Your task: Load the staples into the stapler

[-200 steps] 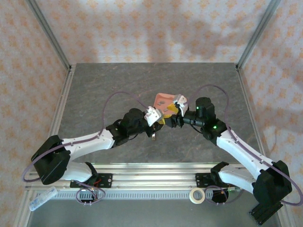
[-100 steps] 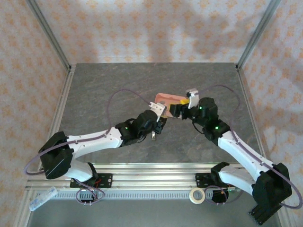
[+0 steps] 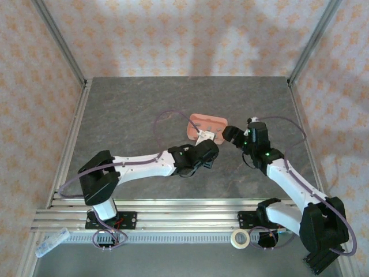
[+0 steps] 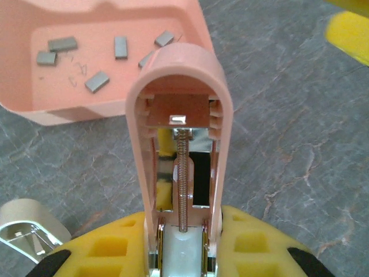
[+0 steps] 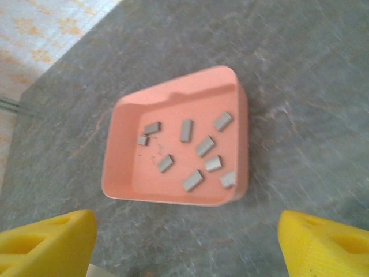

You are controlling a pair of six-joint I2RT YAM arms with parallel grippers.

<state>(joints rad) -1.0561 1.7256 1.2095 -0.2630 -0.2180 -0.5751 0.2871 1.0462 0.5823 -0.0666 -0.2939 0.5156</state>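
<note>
Left wrist view: my left fingers (image 4: 109,251) are drawn in narrow on the base of a salmon-pink mini stapler (image 4: 181,86), yellow pads on both its sides. The stapler points away from me with its inside bared: a long thin spring and a metal channel run up the middle to a copper-coloured plate under the rounded tip. That tip overlaps the near rim of the pink tray (image 4: 34,109); I cannot tell whether they touch. The staples (image 4: 62,43) lie loose and scattered on the tray floor, short grey bars, all but one apart from the walls. To the right of the stapler the grey marbled surface (image 4: 288,144) runs open to the frame edge, apart from a blurred yellow shape in the top corner. At lower left a pale rounded object with a metal part (image 4: 26,228) sits just beside my finger.

From the right wrist, my right fingers (image 5: 52,239) stand wide with nothing between them, hanging above the surface on the near side of the tray's raised rim.

From above, the tray sits mid-surface, open surface between it and the side rails and the back wall (image 3: 184,40).
</note>
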